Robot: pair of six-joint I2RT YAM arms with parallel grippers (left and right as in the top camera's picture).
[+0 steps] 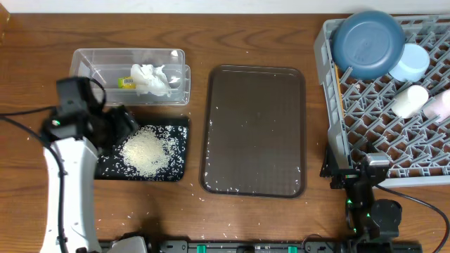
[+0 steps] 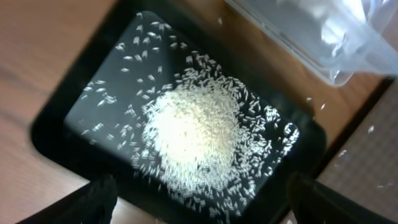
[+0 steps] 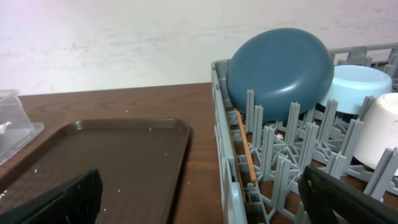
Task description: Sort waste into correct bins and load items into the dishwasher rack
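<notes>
The heap of rice (image 1: 146,152) (image 2: 189,134) lies in the black tray (image 1: 180,169) (image 2: 55,130). My left gripper (image 1: 118,125) (image 2: 205,213) hangs open over the tray's left rim, holding nothing. Behind the tray, the clear box (image 1: 91,62) (image 2: 348,59) holds the white napkin (image 1: 151,79) and the yellow-green wrapper (image 1: 125,82). The grey rack (image 1: 328,84) (image 3: 222,162) carries the dark-blue plate (image 1: 367,43) (image 3: 280,68), the light-blue bowl (image 1: 410,62) (image 3: 354,87), a white cup, a pink cup and a wooden chopstick (image 3: 244,149). My right gripper (image 1: 365,174) (image 3: 205,205) stands open and empty at the rack's near left corner.
A large brown serving tray (image 1: 254,130) (image 3: 112,162) lies between the bins and the rack, dotted with a few rice grains. Stray grains also lie on the wooden table (image 1: 211,204) near its front edge.
</notes>
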